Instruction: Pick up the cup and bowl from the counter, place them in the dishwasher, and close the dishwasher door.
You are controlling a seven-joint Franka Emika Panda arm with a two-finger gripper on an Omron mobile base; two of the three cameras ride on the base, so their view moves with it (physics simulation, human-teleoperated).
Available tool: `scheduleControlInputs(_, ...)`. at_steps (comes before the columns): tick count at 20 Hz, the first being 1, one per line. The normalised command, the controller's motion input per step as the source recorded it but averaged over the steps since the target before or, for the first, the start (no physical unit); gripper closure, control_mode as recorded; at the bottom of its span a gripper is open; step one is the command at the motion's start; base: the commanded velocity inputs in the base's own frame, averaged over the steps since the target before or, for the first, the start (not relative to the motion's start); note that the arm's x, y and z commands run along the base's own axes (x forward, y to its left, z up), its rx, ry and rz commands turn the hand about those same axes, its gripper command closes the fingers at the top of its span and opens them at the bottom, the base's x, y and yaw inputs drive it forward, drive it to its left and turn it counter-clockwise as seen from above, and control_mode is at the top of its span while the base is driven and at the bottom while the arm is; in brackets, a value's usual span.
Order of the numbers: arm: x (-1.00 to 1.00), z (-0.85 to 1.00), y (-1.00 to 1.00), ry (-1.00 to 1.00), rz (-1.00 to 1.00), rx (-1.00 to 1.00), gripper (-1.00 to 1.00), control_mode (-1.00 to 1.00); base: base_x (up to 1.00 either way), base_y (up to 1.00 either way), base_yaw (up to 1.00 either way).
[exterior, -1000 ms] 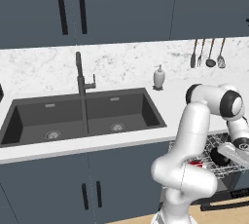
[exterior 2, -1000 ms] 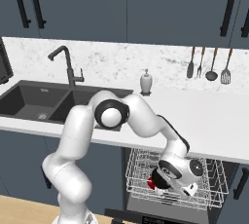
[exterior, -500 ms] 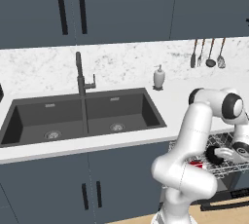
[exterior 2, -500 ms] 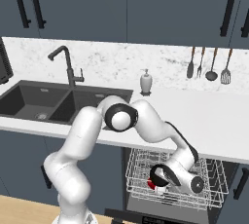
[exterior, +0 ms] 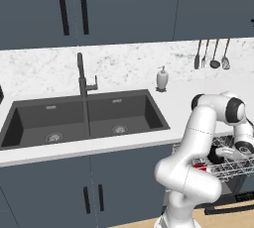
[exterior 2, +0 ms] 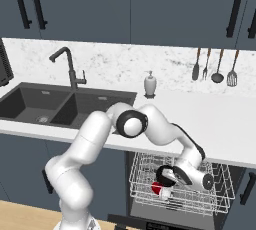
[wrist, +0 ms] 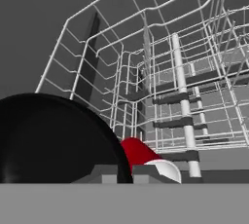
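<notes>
The dishwasher stands open under the counter, its wire rack pulled out. My gripper is down inside the rack, shut on the rim of the black bowl. In the hand view the bowl bulges at lower left, its edge between my fingertips. A red cup with a white inside lies on the rack floor just beside and below the bowl; the cup shows past the bowl's edge. From the left base view the bowl and cup sit in the rack. The dishwasher door hangs down, open.
A dark double sink with a black tap lies to the left. A soap dispenser stands by the backsplash, and utensils hang on the wall. Slate-blue cupboards flank the dishwasher. Upright rack tines rise ahead of the hand.
The arm's elbow has sunk a little and swung toward the dishwasher. The hand with the bowl has turned and shifted inside the rack. The cup lies where it was.
</notes>
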Motion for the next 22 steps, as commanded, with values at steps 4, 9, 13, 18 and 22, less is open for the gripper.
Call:
scheduleControlInputs(4,0.48,-0.17,0.00,0.01,0.01,0.00,1.00,-1.00,0.00,0.00,0.00)
scheduleControlInputs(9,0.34,-0.59,-0.04,-0.04,0.05,0.00,1.00,-1.00,0.00,0.00,0.00)
scheduleControlInputs(13,0.31,-0.56,-0.08,-0.01,0.06,0.00,1.00,-1.00,0.00,0.00,0.00)
scheduleControlInputs(18,0.04,-0.48,-0.48,-0.04,0.12,0.04,1.00,-1.00,0.00,0.00,0.00)
scheduleControlInputs(22,-0.46,0.00,-0.81,-0.26,0.20,0.15,1.00,-1.00,0.00,0.00,0.00)
